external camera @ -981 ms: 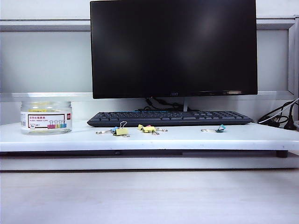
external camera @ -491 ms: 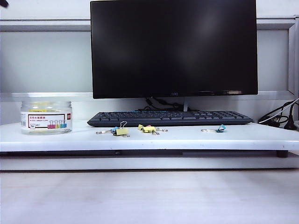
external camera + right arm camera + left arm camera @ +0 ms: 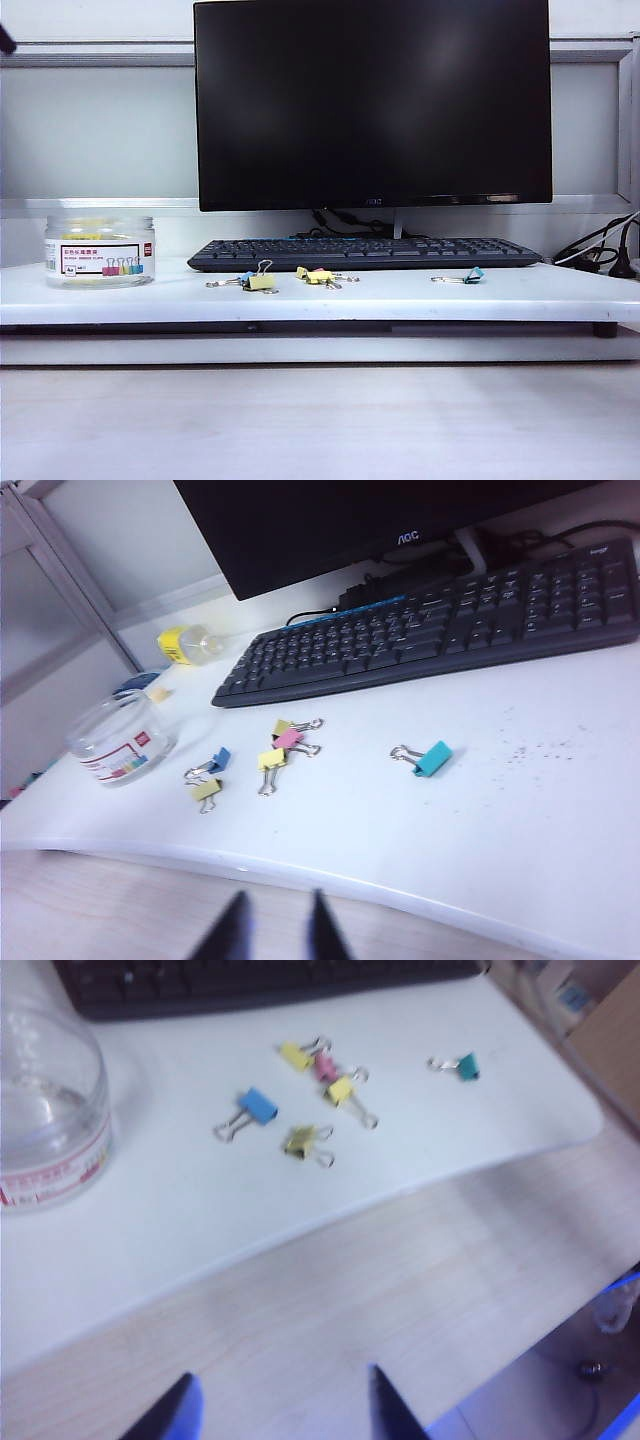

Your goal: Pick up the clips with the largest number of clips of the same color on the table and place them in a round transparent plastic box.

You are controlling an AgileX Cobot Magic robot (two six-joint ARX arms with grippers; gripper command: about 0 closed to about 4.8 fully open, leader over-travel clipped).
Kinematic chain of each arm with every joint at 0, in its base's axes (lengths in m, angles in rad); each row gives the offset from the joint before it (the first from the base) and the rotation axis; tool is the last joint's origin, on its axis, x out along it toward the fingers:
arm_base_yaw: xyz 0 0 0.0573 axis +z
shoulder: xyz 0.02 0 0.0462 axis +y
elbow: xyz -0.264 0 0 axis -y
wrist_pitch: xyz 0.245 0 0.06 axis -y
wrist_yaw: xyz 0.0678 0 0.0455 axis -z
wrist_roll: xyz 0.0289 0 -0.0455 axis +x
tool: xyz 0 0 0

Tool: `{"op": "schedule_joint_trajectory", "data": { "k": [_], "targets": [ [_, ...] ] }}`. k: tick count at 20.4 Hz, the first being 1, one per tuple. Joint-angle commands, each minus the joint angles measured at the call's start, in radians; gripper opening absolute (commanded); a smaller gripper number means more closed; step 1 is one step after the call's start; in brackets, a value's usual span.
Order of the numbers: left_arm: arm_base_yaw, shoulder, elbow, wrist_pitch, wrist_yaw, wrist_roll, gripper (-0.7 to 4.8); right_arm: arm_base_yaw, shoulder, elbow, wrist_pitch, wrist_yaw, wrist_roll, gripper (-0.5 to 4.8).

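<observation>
both pincers open, empty: left pincer [image 3: 282,1405], right pincer [image 3: 275,925], fingertips cropped.

- Exterior view: low, level, facing the monitor [image 3: 371,103] across the surface [image 3: 320,297].
- Both wrist views look down obliquely, sharing clips [image 3: 300,1140] [image 3: 207,791] and keyboard [image 3: 440,630].

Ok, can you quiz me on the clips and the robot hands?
1. How many yellow clips lie on the white table?
2. True or false: the teal clip lies apart from the other clips.
3. The left gripper and right gripper are: A holding clips; B open and empty, short of the clips; C shut tight.
Key: 1 three; 2 true; 3 B.
</observation>
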Motion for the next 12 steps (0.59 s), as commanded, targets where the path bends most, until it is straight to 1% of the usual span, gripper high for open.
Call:
{"op": "schedule_joint_trajectory", "data": {
  "k": [1,3,5,7,9,10,11,12],
  "targets": [
    [-0.031,0.04,0.005,-0.003,-0.011,0.008,2.38,0.001,-0.002,0.005,0.011,-0.023,0.026,0.68],
    [-0.058,0.091,0.005,0.002,-0.013,0.003,2.38,0.002,-0.002,0.005,0.011,-0.034,0.061,0.68],
    [-0.105,0.158,0.005,0.02,-0.019,0.003,2.38,0.002,-0.002,0.005,0.014,-0.051,0.077,0.68],
    [-0.182,0.238,0.005,0.069,-0.036,0.0,2.38,0.002,-0.002,0.005,0.015,-0.058,0.077,0.68],
    [-0.263,0.314,0.005,0.152,-0.047,-0.019,2.38,0.001,-0.002,0.005,0.015,-0.066,0.077,0.68],
    [-0.313,0.351,0.005,0.206,-0.085,-0.023,2.38,0.002,-0.002,0.005,0.015,-0.066,0.077,0.68],
    [-0.363,0.385,0.005,0.256,-0.152,-0.021,2.41,0.001,-0.002,0.005,0.015,-0.073,0.077,0.68],
    [-0.4,0.412,0.005,0.293,-0.206,-0.018,2.77,0.001,-0.002,0.005,0.014,-0.074,0.077,0.68]
  ]
}}
